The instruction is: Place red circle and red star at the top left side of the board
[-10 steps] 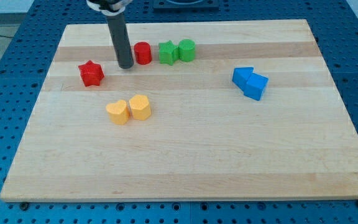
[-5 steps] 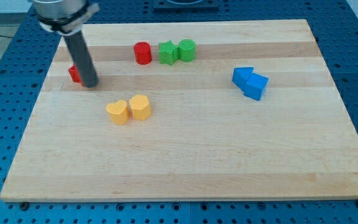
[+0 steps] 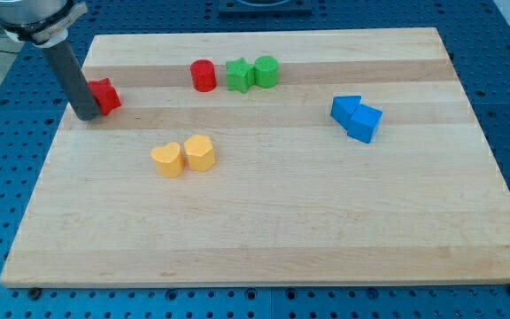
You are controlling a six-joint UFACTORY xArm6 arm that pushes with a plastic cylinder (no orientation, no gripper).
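The red star (image 3: 106, 96) lies near the board's left edge, in the upper part. My tip (image 3: 88, 115) stands just left of and below it, touching or nearly touching its left side; the rod hides part of the star. The red circle (image 3: 204, 75) stands further right along the top, just left of the green blocks and well away from my tip.
A green star (image 3: 238, 74) and a green circle (image 3: 266, 71) sit side by side right of the red circle. Two yellow blocks (image 3: 184, 157) lie left of centre. Two blue blocks (image 3: 356, 118) lie at the right. The wooden board (image 3: 264, 230) sits on a blue pegboard.
My tip moved left from beside the red circle, past the red star, to the star's left side. The red star shifted left and slightly up. The red circle stayed put.
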